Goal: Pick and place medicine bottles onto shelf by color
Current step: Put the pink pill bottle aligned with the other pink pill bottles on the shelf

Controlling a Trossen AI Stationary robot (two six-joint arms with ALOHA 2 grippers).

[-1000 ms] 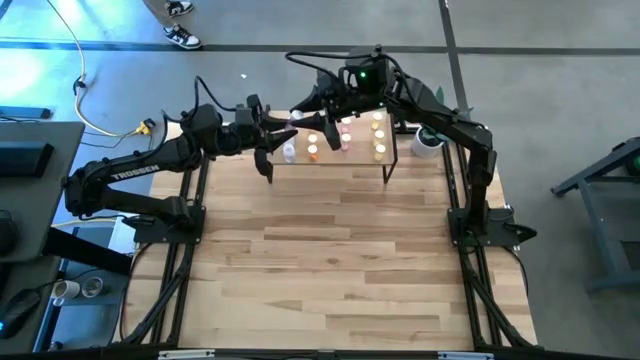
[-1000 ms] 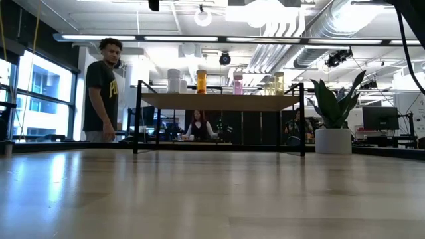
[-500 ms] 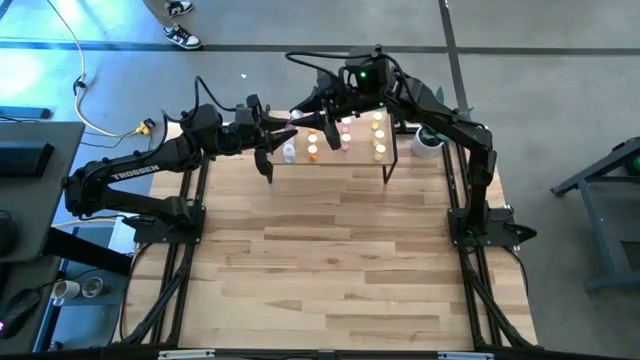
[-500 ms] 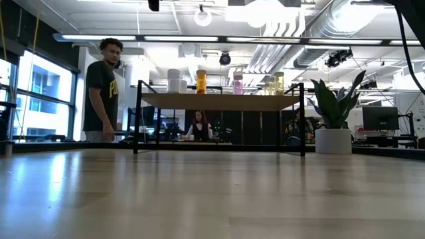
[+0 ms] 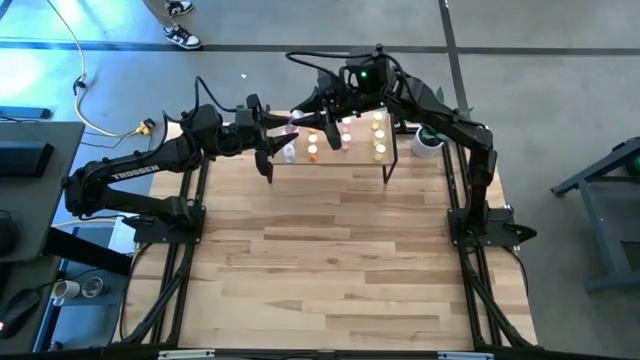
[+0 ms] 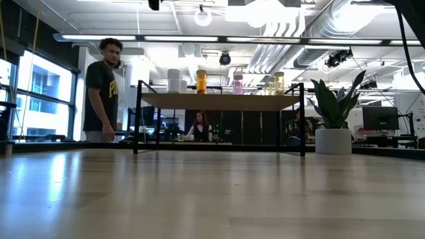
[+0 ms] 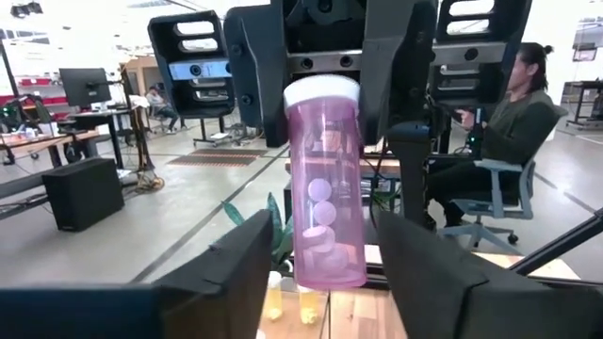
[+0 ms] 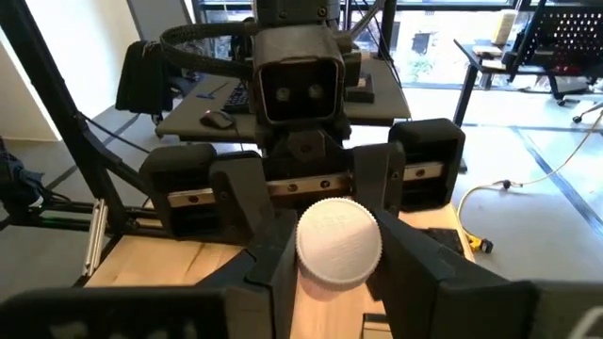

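A pink medicine bottle (image 7: 326,202) with a white cap (image 8: 338,241) is held in the air over the far left part of the shelf (image 5: 385,166). My right gripper (image 8: 334,273) is shut on it. My left gripper (image 7: 325,268) is open, with one finger on each side of the bottle's lower end and a narrow gap on both sides. On the shelf top (image 6: 219,101) stand white (image 6: 174,79), orange (image 6: 201,81), pink (image 6: 238,83) and yellow (image 6: 273,84) bottles, grouped by color. My right gripper pinches the pink bottle's white cap (image 7: 322,91) between its two fingers (image 8: 273,268), one on each side of the cap. The bottle reaches away from the fingers toward my left gripper. It is clear of the shelf and of the other bottles.
A potted plant (image 5: 427,143) stands at the table's far right, beside the shelf. A person (image 6: 103,89) stands beyond the table's far edge, and others sit farther back. The wide wooden tabletop (image 5: 330,260) lies in front of the shelf.
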